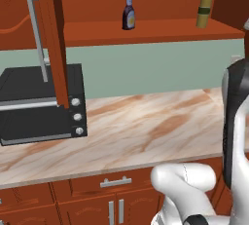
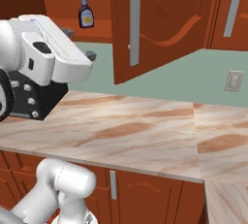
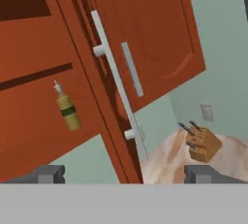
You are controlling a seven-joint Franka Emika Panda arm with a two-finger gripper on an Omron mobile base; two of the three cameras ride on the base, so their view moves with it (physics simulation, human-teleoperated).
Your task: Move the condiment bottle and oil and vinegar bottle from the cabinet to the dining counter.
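The cabinet [image 1: 146, 31] stands open, both bottles upright on its lower shelf. The condiment bottle [image 1: 128, 13] [image 2: 86, 12], squat and dark with a blue cap, is mid-shelf. The oil and vinegar bottle [image 1: 204, 7] [image 3: 68, 109], tall and olive-yellow with a thin spout, is near the shelf's right end. My gripper [image 3: 126, 174] is open, its fingertips [image 3: 46, 173] far apart with nothing between them. It hangs in front of the open right door's edge, the oil and vinegar bottle beyond it to the left. The dining counter is out of view.
The open right door [image 2: 150, 24] and its silver bar handle [image 3: 116, 87] jut out beside my hand. The left door [image 1: 51, 39] swings out over a black toaster oven [image 1: 41, 104] on the marble counter [image 1: 146, 131]. A knife block [image 3: 202, 143] stands under a wall outlet [image 2: 234, 80].
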